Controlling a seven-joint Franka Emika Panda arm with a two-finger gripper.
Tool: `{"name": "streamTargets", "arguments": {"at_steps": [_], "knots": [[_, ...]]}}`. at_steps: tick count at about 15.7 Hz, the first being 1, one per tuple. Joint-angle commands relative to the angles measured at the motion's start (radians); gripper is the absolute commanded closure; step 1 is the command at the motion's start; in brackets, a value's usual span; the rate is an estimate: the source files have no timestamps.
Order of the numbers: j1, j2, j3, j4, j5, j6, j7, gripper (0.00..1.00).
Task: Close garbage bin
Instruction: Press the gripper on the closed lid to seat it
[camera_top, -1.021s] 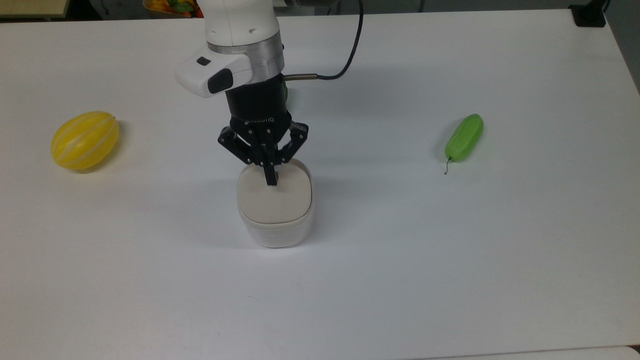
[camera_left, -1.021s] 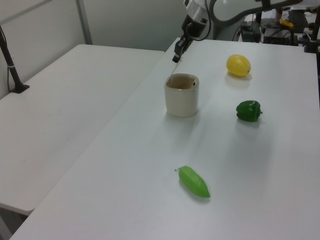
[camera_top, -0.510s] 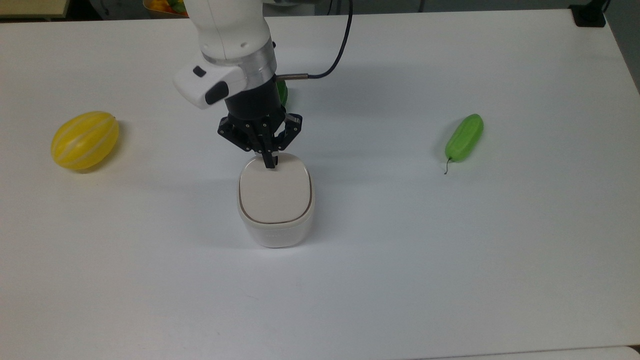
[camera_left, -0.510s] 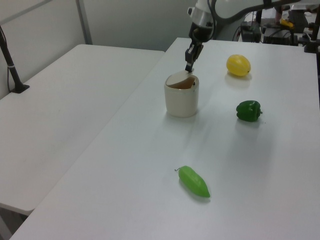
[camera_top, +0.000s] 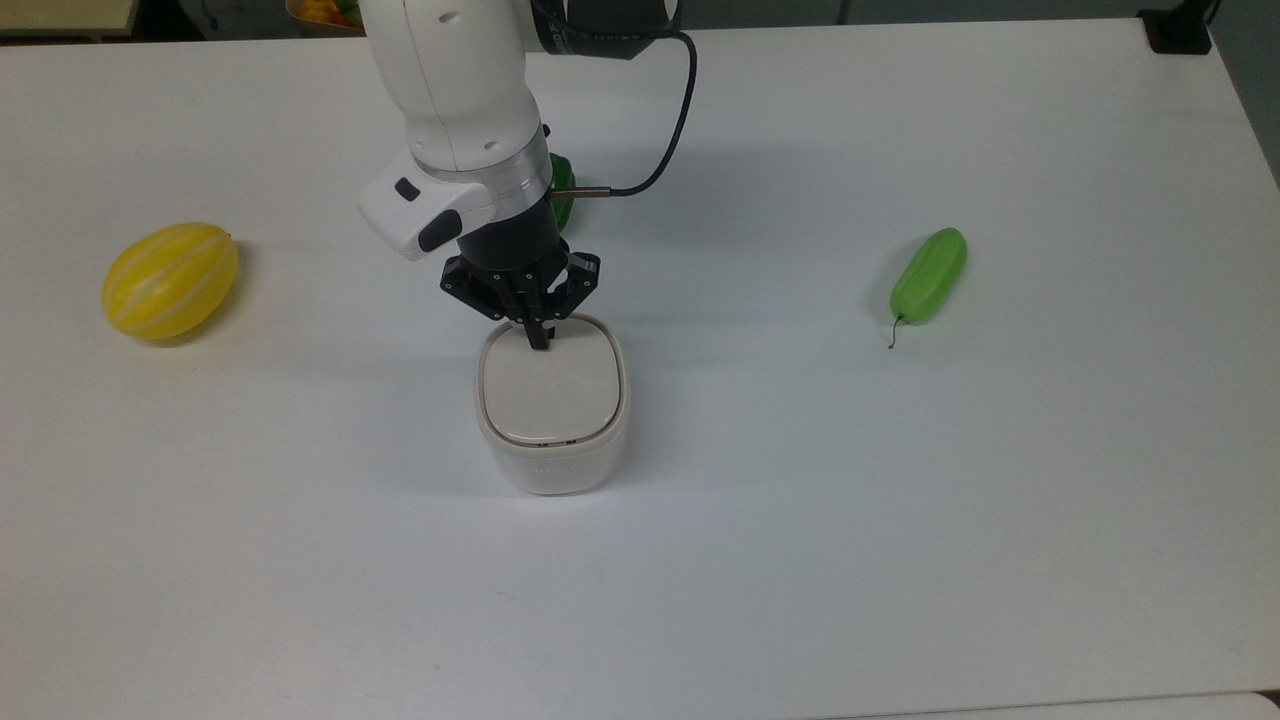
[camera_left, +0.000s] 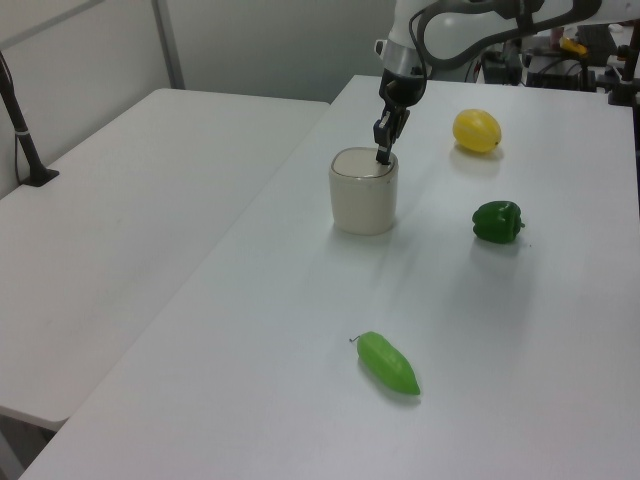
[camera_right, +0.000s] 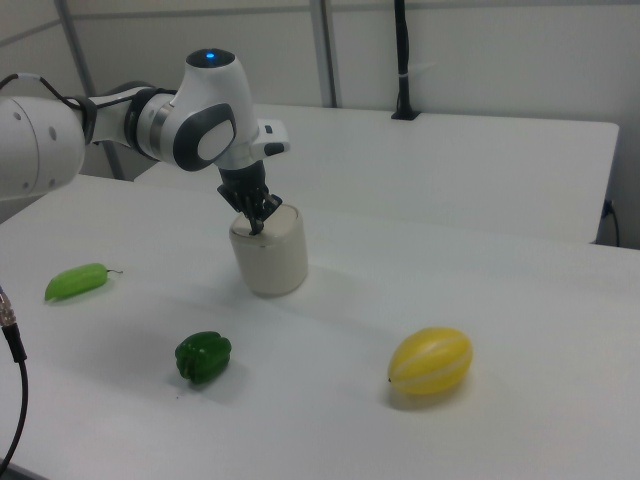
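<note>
In the top view, the garbage bin (camera_top: 552, 410) stands just below the frame's centre on the white tabletop (camera_top: 900, 500), its beige lid (camera_top: 550, 388) lying flat. At the lid's far edge the gripper (camera_top: 540, 338) points down, its jaws pressed together, tip touching the lid. Farther back, a yellow melon (camera_top: 170, 280) lies at mid-left, a green chili (camera_top: 928, 275) at mid-right.

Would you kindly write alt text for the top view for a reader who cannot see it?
A robot gripper, fingers shut, presses the beige lid of a white garbage bin mid-table. A yellow melon lies left, a long green vegetable right.
</note>
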Motion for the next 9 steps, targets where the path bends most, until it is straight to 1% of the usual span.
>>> {"name": "streamTargets", "arguments": {"at_steps": [1,5,7,9], "knots": [[0.000,0.017,-0.004,-0.012,-0.018,-0.010,-0.014,1.00],[0.006,0.019,-0.002,-0.024,-0.020,-0.008,-0.013,1.00],[0.003,0.016,-0.004,-0.015,-0.018,-0.011,-0.007,1.00],[-0.002,-0.022,-0.002,-0.007,-0.010,-0.020,-0.003,1.00]]}}
